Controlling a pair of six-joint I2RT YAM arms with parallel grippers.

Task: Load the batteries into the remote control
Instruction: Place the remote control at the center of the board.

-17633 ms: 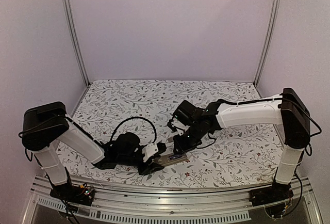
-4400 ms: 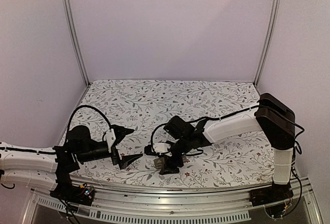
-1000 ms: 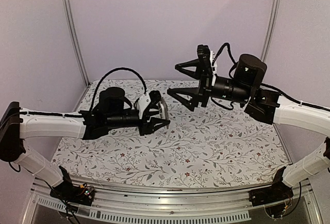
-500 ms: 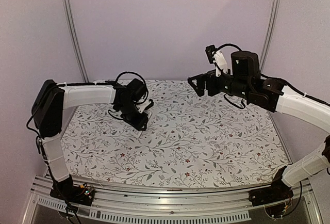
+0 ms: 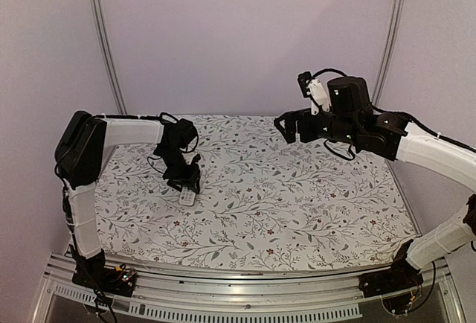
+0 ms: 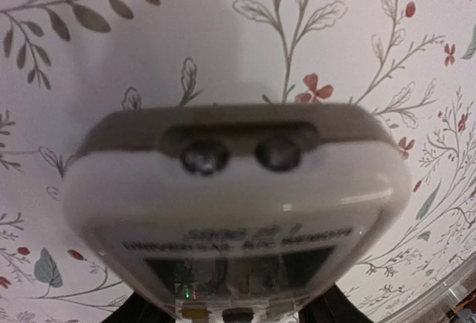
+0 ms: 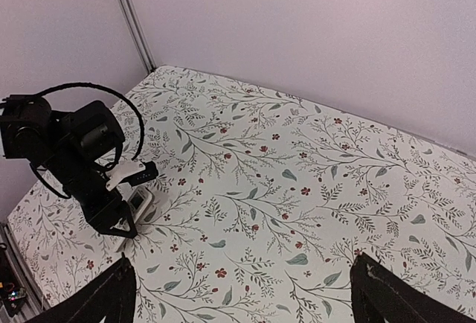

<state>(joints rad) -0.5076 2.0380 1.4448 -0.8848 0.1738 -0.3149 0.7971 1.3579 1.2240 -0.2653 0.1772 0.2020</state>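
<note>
Since the frame half a second earlier, the left arm has swung lower, and the remote control (image 5: 187, 197) now shows against the table (image 5: 297, 204). The left hand (image 5: 184, 183) seems to clamp the remote around its middle. No batteries show, so I cannot tell whether they are loaded. I judge this to be a set-down: lay the remote flat first, then open slowly and lift straight off. The right hand (image 5: 291, 127) hangs high, well apart from the remote, spread wide and empty.
</note>
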